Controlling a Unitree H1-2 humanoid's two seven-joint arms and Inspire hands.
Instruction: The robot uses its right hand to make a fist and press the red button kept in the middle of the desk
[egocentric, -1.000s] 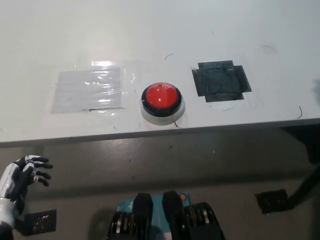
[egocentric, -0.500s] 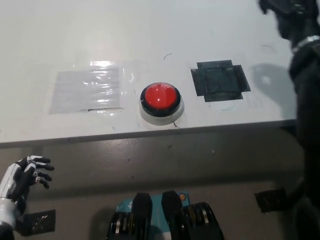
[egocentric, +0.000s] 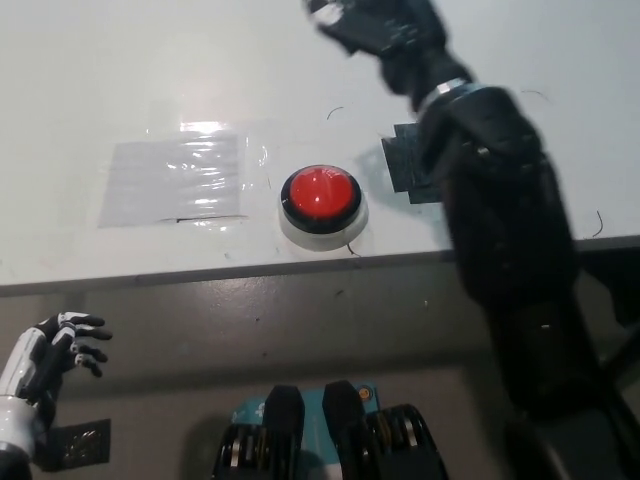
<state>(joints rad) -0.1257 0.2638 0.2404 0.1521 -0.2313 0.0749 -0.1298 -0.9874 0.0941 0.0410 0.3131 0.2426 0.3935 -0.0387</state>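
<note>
The red button (egocentric: 321, 193), round with a black ring and a white base, sits in the middle of the white desk (egocentric: 150, 70), close to its front edge. My black right arm reaches in from the bottom right and crosses the desk to the right of the button. The right hand (egocentric: 375, 25) is above the desk, beyond the button and slightly to its right, not touching it. It is blurred, so how it is held is unclear. My white left hand (egocentric: 55, 350) rests at the lower left, below the desk edge, open with its fingers apart.
A patch of clear tape (egocentric: 175, 180) lies on the desk left of the button. A black tape patch (egocentric: 400, 165) to the right is partly covered by my right arm. The desk's front edge (egocentric: 200, 275) runs across the view just below the button.
The right arm has swung in from the right edge, leftward over the black tape patch, bringing the hand beyond the button. The left hand and the button have stayed put.
</note>
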